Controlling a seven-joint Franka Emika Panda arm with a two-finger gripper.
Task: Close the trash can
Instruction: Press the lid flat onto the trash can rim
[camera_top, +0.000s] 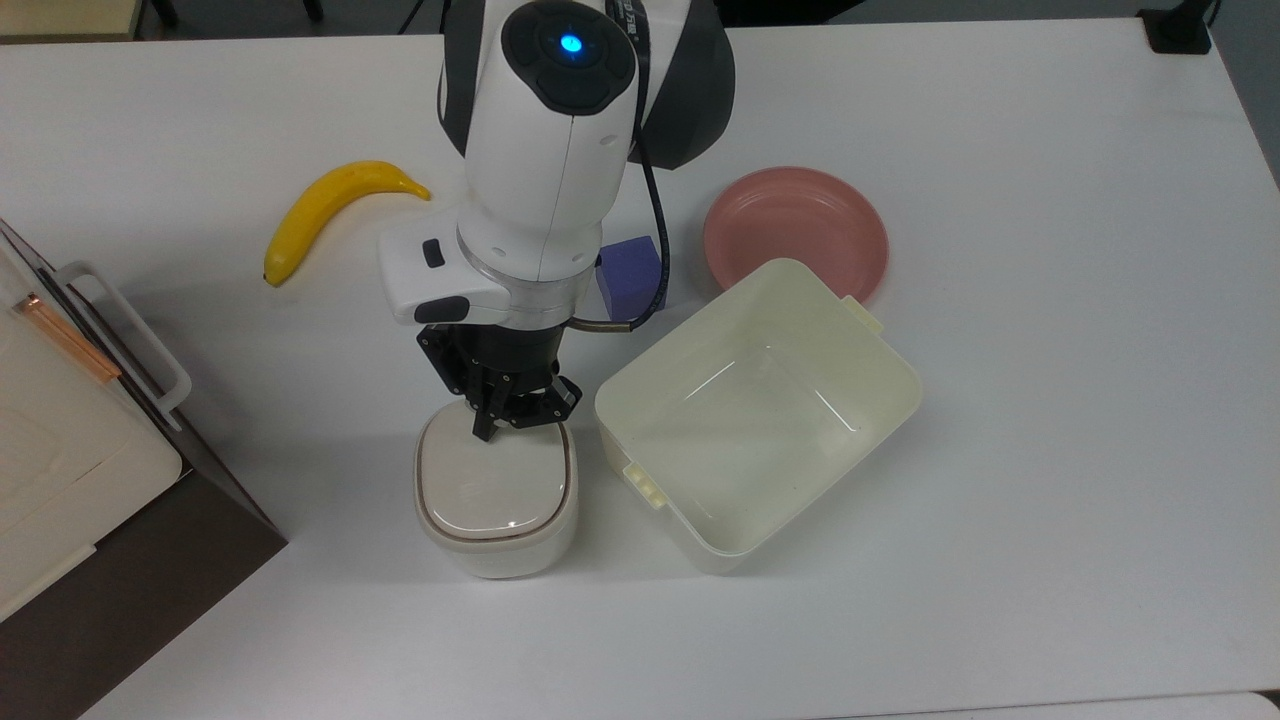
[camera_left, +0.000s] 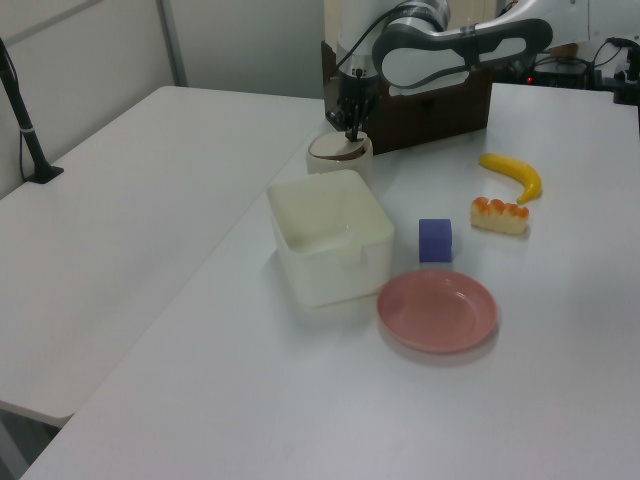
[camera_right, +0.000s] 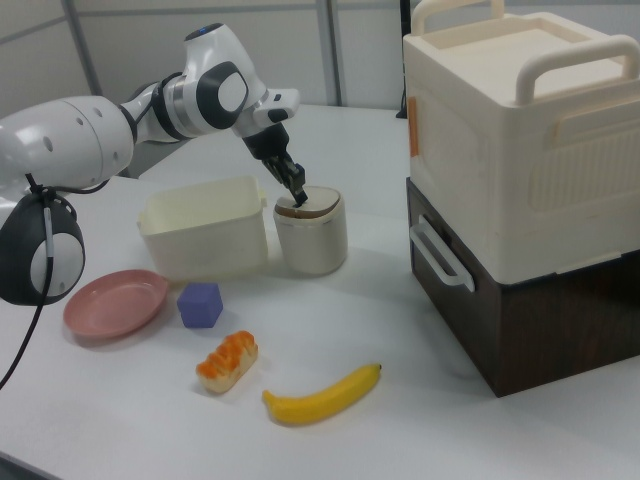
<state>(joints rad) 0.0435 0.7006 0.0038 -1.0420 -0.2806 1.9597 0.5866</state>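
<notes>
Top view: looking almost straight down on the tabletop (camera_top: 1050, 400), fairly close, arm entering from the top view's upper edge, tool (camera_top: 497, 425) over the trash can (camera_top: 496, 490).

Left view: set off one end of the tabletop (camera_left: 300, 400), raised, looking along it; pink plate (camera_left: 437, 310) nearest, dark cabinet (camera_left: 440, 110) farthest.

Right view: low and close, from a long side of the tabletop, looking across it; banana (camera_right: 322, 395) nearest, cream tub (camera_right: 205, 235) and trash can (camera_right: 311, 235) mid-distance, cabinet with its cream box (camera_right: 525, 140) looming at the right view's right.

Shared by all three: trash can, tub (camera_top: 757, 415), plate (camera_top: 796, 232), purple cube (camera_top: 628, 272), banana (camera_top: 325, 210).
</notes>
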